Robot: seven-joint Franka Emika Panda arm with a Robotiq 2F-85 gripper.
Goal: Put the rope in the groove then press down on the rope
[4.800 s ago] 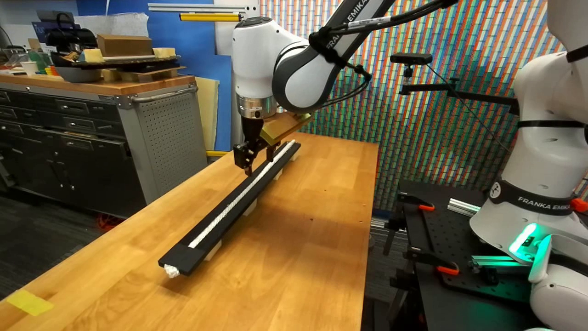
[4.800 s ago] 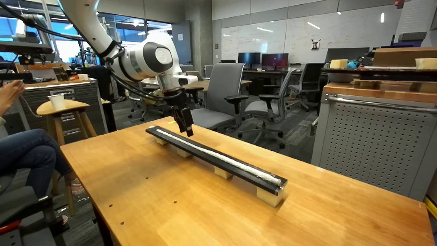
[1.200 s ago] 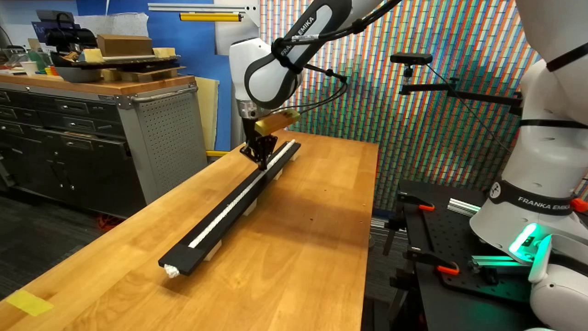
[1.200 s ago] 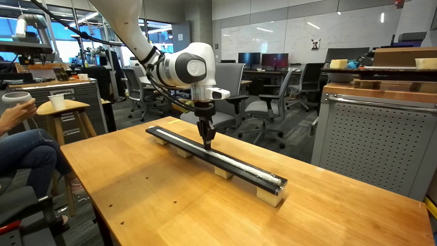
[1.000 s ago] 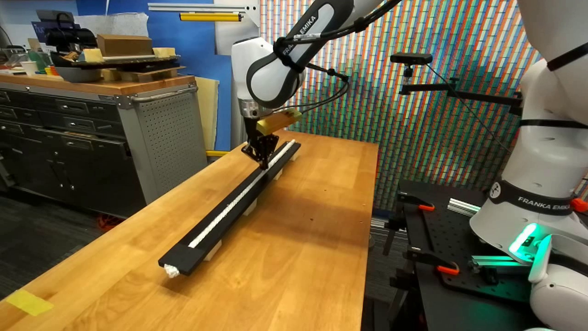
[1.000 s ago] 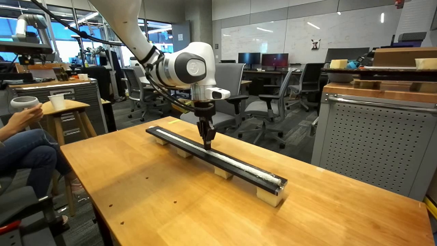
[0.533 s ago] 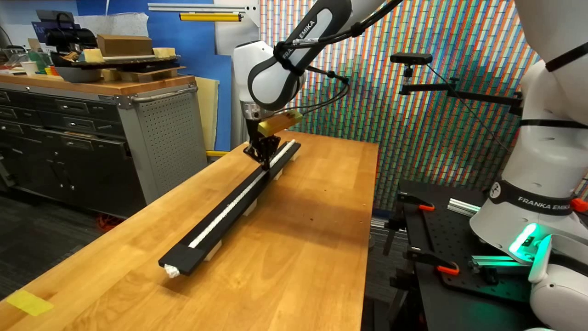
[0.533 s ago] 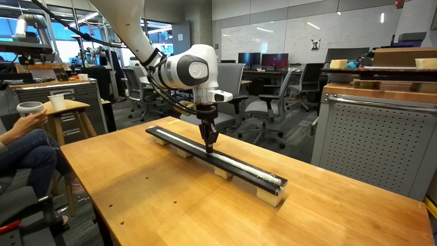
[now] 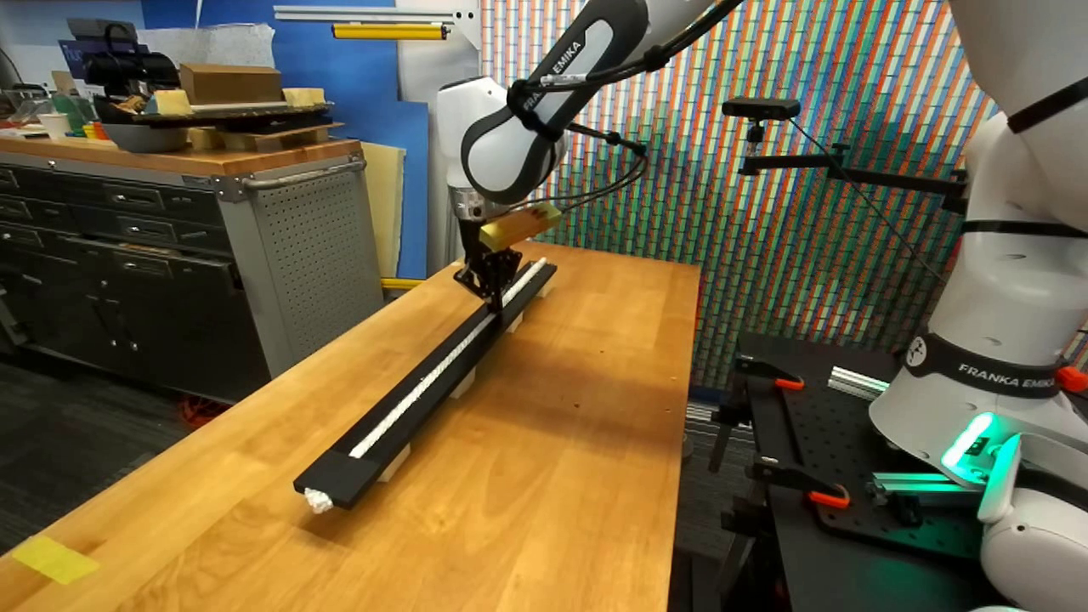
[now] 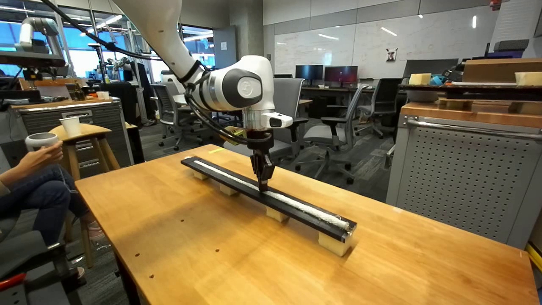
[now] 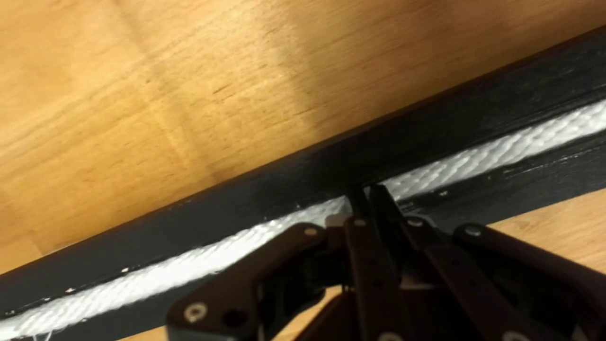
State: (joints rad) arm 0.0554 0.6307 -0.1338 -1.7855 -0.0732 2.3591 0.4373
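Four pale blocks (image 10: 334,243) hold the long black bar (image 9: 338,478) up off the wooden table (image 10: 178,254); the white rope (image 11: 189,267) lies in the bar's groove (image 11: 568,109), running straight along it, and in an exterior view its rounded end shows just short of one end of the bar; I point my gripper (image 11: 366,192) down over the rope, well away from both ends of the bar; my jaws are drawn together, the two fingertips (image 10: 263,186) side by side along the rope with a thin gap between them, where a sliver of white shows in the wrist view; the rope shows to both sides of them there; in both exterior views they reach right down to the rope and seem to touch it, though how hard they bear on it I can't say; a white wad (image 9: 318,501) shows at the bar's other end; yellow tape (image 9: 55,558) lies on the table, apart from the bar; a cup (image 10: 71,126) stands on a stool (image 10: 95,129) beyond the table
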